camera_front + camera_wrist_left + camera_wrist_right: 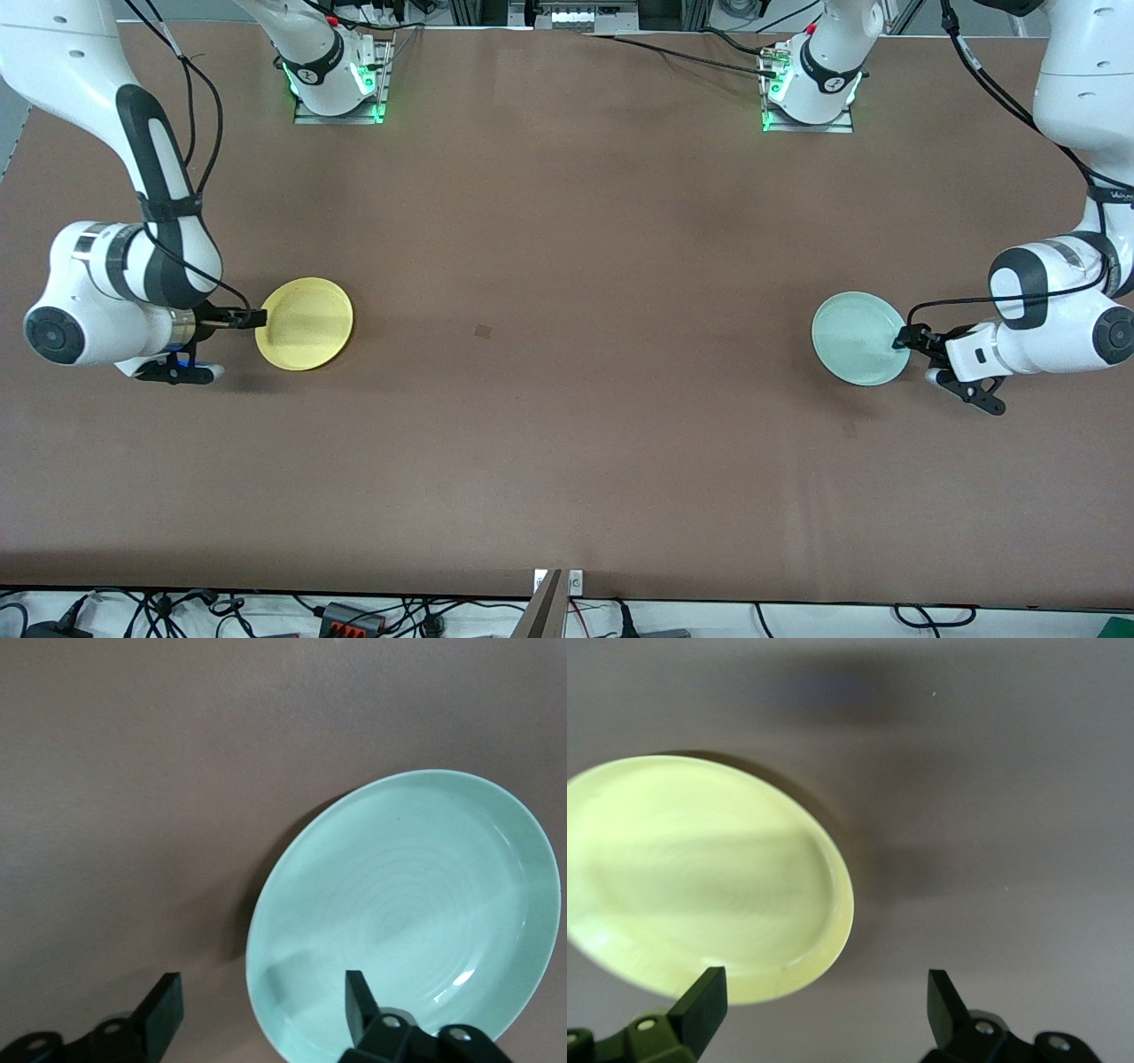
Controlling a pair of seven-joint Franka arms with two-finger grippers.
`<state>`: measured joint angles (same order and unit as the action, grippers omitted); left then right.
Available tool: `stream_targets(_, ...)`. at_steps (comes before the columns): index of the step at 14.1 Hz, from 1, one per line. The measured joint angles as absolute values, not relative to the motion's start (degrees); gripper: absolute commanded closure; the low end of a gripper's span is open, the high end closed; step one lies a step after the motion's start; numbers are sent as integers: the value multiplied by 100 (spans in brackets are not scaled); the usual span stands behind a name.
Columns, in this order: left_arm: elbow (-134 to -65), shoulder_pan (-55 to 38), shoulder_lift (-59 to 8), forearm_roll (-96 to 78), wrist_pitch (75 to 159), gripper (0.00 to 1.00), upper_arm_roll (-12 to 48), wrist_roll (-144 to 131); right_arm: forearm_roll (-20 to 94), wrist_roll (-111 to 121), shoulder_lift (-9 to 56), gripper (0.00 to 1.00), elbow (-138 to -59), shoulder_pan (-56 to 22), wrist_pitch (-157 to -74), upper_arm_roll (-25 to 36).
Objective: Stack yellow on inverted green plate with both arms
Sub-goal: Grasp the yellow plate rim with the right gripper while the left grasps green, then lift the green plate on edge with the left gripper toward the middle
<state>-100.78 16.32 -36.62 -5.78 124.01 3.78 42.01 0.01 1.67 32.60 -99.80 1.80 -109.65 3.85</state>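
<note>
While both plates lie face-up and well apart, right gripper (252, 317) sits at yellow's (305, 323) rim, fingers apart — left gripper (905, 338) likewise, straddling green plate's (858, 338) edge.

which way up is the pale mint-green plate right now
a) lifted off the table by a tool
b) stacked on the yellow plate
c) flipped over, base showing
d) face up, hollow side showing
d: the round pale mint-green plate shows its hollow inner side with the raised rim around it, lying on the brown table, and the left tool is open at its edge.
</note>
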Motion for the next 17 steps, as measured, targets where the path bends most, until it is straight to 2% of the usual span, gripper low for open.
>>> stream_targets(1,-10077,1654,-3734,-601,12423,63,391,4235,1,167,3342,0,-10043,204,-11051,385)
stream_targets(3,-10076,1658,-3799,-604,12467,87,414,4286,2,167,3471,0,-10079,227,-11106,385)
stream_targets(4,-10075,1658,-3803,-605,12469,96,426,4311,3,167,3517,2,-10082,230,-11108,384)
stream_targets(5,-10075,1658,-3805,-610,12469,99,434,4319,9,167,3562,6,-10086,235,-11109,384)
stream_targets(6,-10074,1658,-3806,-620,12469,99,439,4323,13,167,3605,15,-10089,239,-11110,385)
stream_targets(9,-10021,1653,-3793,-663,12467,99,469,4326,18,167,3726,29,-10090,244,-11125,384)
stream_targets(10,-9960,1637,-3758,-667,12452,99,516,4286,19,167,3746,41,-10090,249,-11131,384)
stream_targets(11,-9852,1591,-3697,-667,12319,99,576,4140,20,166,3759,49,-10090,259,-11133,384)
stream_targets(12,-9660,1488,-3620,-664,11980,99,621,3875,20,167,3769,58,-10089,272,-11133,384)
stream_targets(15,-8827,858,-3354,-83,10854,99,652,2639,23,167,3780,73,-10089,291,-11135,384)
stream_targets(17,-8555,353,-3170,318,10549,99,669,1872,38,167,3779,89,-10088,293,-11135,384)
